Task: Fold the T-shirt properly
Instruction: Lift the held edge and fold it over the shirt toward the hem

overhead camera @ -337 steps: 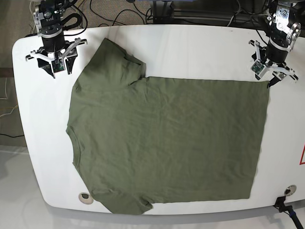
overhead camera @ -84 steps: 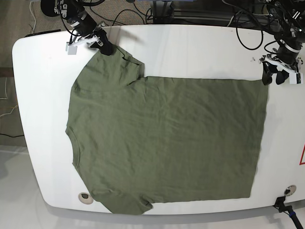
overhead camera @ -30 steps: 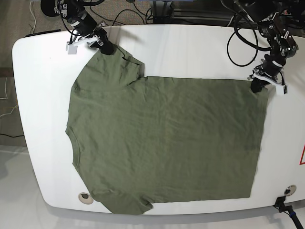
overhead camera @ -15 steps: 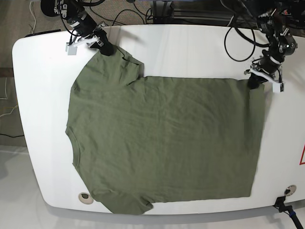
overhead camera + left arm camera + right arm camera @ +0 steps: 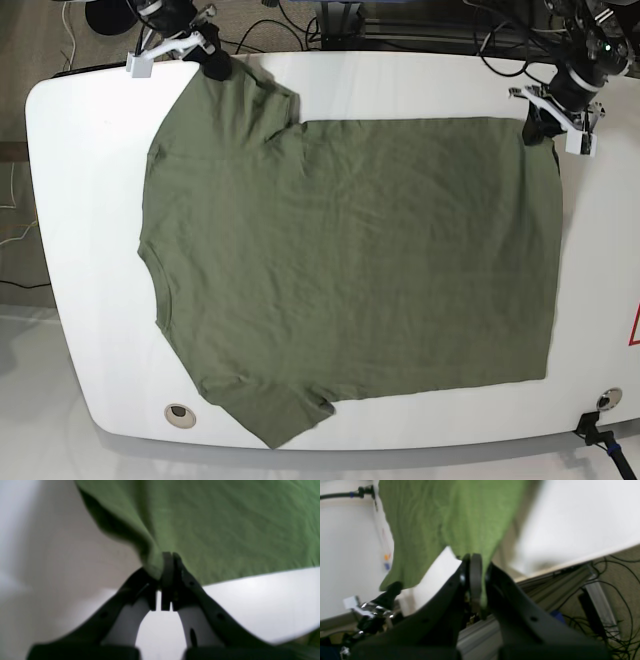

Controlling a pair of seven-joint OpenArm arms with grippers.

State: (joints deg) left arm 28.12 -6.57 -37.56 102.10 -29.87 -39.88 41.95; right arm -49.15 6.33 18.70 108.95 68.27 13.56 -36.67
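Note:
The olive-green T-shirt point(image 5: 350, 260) lies spread over the white table point(image 5: 90, 200), neck to the left and hem to the right. My left gripper point(image 5: 541, 128) is at the far right and is shut on the shirt's far hem corner. In the left wrist view the left gripper point(image 5: 167, 562) pinches a fold of the cloth point(image 5: 225, 525), lifted off the table. My right gripper point(image 5: 214, 66) is at the far left and is shut on the far sleeve. In the right wrist view the right gripper point(image 5: 480, 580) holds the hanging fabric point(image 5: 440, 517).
Cables and a metal frame lie behind the table's far edge point(image 5: 400, 30). A round grommet point(image 5: 178, 412) sits at the front left. A black clamp point(image 5: 600, 430) is at the front right corner and a red sticker point(image 5: 634, 328) is on the right edge.
Both grippers have moved toward the far edge, pulling the shirt with them. The far sleeve and far hem corner now sit higher on the table, and the whole shirt has shifted back.

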